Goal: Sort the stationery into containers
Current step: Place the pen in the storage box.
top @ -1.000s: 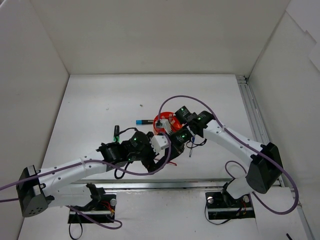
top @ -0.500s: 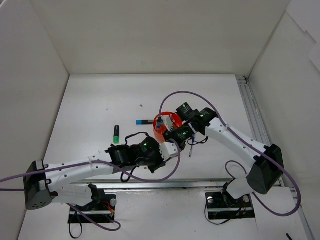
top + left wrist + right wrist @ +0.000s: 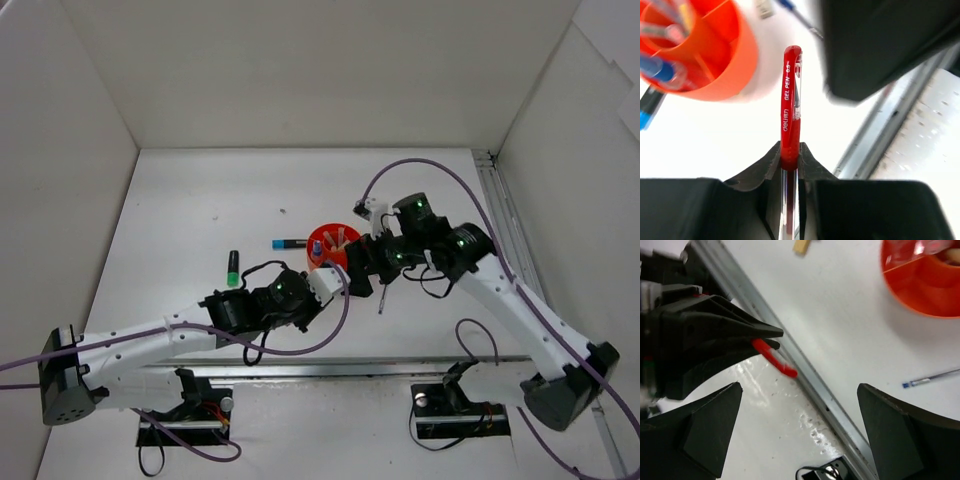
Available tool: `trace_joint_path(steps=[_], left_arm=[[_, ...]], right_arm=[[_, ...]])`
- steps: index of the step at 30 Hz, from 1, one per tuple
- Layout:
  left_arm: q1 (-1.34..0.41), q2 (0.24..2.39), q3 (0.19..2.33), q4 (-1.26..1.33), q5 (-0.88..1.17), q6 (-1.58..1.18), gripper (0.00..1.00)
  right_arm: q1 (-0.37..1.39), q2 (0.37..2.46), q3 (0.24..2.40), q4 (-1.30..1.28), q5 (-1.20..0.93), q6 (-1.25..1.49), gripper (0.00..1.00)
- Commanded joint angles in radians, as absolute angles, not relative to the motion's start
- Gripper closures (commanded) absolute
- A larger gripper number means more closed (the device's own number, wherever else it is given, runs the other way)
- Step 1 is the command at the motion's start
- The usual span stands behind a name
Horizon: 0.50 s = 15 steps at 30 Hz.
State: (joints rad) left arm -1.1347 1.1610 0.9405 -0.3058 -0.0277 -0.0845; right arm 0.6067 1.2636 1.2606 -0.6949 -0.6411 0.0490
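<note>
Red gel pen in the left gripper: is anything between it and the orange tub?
Nothing visible. The red gel pen is clamped in the left gripper, and only white table shows between it and the orange tub. The right gripper, open, hangs close on the pen's side away from the tub, not in the path.

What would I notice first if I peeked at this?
The bright red gel pen, pinched tight in the left arm's jaws near the middle of the table. Just beyond its tip sits the round orange tub. A green-capped highlighter lies by itself farther left on the white table.
</note>
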Motion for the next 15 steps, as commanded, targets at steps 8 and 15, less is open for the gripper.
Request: trace_joint_path(steps=[8, 15], left_arm=[[-1.078, 1.071, 0.881, -0.097, -0.183, -0.241, 1.0], [-1.078, 1.077, 0.867, -0.015, -0.141, -0.242, 1.0]], right_arm=[[0.641, 0.855, 0.811, 0.084, -0.17, 0.61, 0.02], [0.747, 0.968, 0.73, 0.441, -0.14, 0.707, 0.02]])
